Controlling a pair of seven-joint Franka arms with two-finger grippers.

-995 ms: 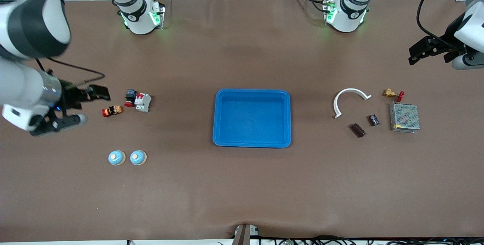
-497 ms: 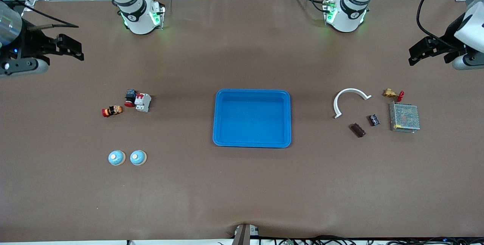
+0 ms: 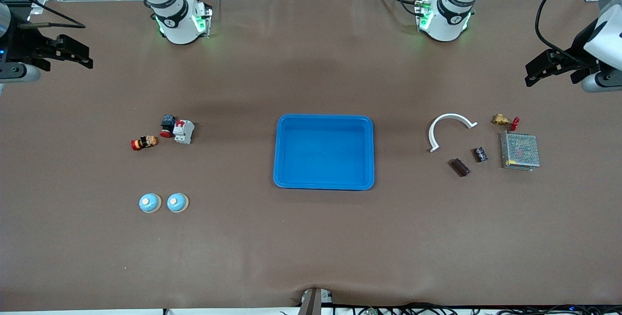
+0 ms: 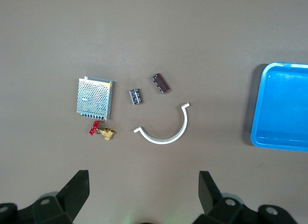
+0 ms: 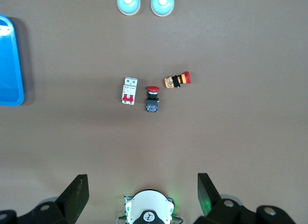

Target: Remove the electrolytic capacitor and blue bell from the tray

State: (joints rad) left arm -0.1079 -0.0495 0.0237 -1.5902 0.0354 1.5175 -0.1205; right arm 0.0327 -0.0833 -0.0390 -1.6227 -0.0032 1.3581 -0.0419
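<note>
Matt brown bench covering (image 3: 311,247), glossy smooth bright blue plastic tray (image 3: 324,119), perforated grey metal box (image 3: 520,150), brassy metal valve (image 3: 500,120), smooth white plastic arc (image 3: 449,118), two glossy pale-blue domed bells (image 3: 164,202)

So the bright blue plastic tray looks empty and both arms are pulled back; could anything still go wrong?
Possibly. The two small dark cylindrical capacitors lie close together beside the white curved plastic strip, so a grab might nudge a neighbour. The two round blue bells look alike, so the wrong one might get picked. The bright blue tray holds nothing; both open grippers hang over the table's ends.
</note>
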